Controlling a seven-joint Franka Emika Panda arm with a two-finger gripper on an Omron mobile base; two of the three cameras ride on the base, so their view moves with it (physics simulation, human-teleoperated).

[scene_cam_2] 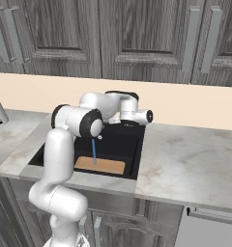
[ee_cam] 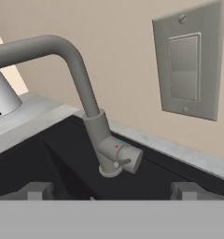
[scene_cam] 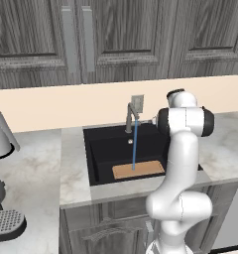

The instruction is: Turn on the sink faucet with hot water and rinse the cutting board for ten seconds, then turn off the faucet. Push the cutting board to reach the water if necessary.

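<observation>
While water (scene_cam: 135, 145) runs, left base view: blue stream falls from faucet (scene_cam: 131, 118) onto cutting board (scene_cam: 138, 169), lying flat at front of black sink (scene_cam: 98, 154) in marble desk (scene_cam: 39, 158), placed for rinsing. Right base view: stream hits board's middle. Hand view: jaws apart, empty, fingertips (ee_cam: 35, 191) facing faucet handle, likely for shut-off.

kitchen | black sink (scene_cam: 98, 149) in marble counter (scene_cam_2: 185, 154) | wood cabinets (scene_cam: 116, 34)
</observation>
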